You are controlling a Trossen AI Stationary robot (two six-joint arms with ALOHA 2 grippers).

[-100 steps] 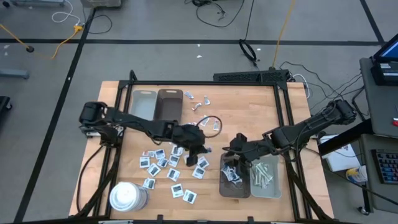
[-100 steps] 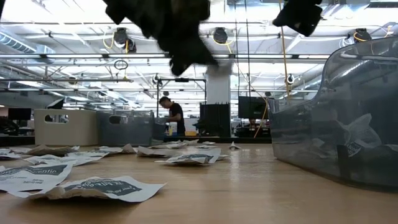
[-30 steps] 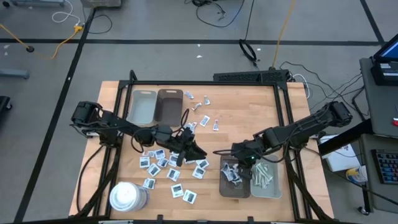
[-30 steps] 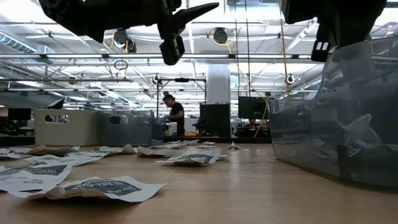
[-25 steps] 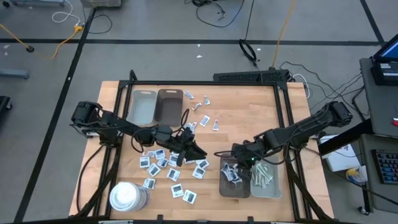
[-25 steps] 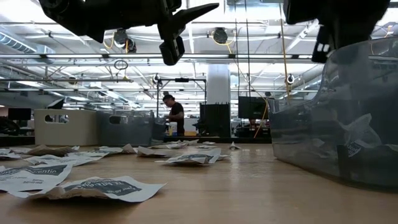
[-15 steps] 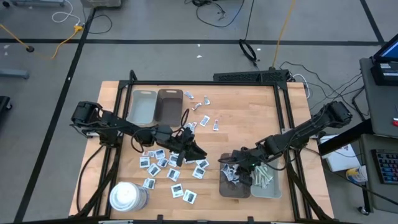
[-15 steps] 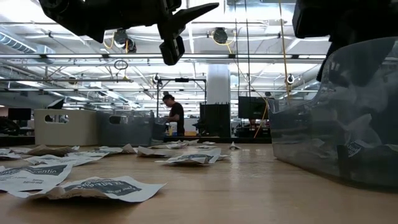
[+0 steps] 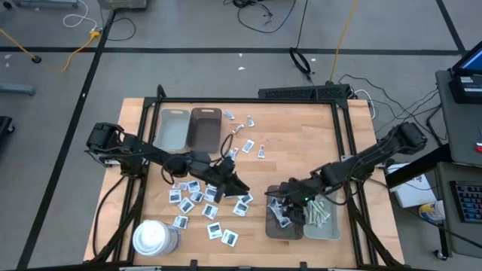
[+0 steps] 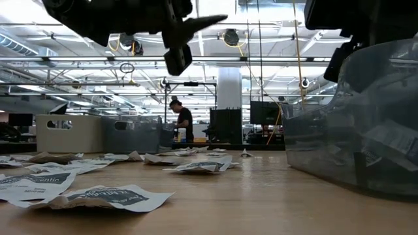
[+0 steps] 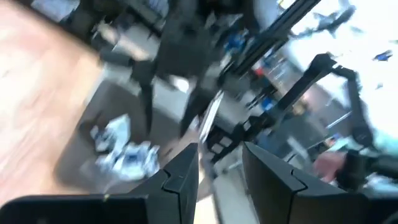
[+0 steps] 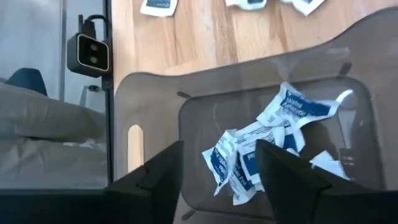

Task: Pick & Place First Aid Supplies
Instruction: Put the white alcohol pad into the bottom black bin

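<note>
We are partway through. Several packets (image 12: 268, 148) already lie crumpled in the brown tray (image 9: 285, 223), and strips (image 9: 319, 211) fill the grey tray (image 9: 328, 229) beside it. Our right claw (image 9: 279, 197) hangs over the brown tray's rim with its fingers (image 12: 155, 174) apart and nothing between them, so we judge a packet has just gone in. Plenty is left: loose packets (image 9: 197, 202) are spread across the counter (image 9: 301, 135), and a few more lie near the two trays at the far end (image 9: 188, 126).

Our left claw (image 9: 235, 184) hovers above that spread, fingers (image 11: 180, 177) parted with a narrow gap and holding nothing we can see.

For room, the two claws are near each other, so we expect crossing paths to need care. The white cylinder (image 9: 155, 237) stands at the near corner, clear of both arms. The middle of the counter is bare.
</note>
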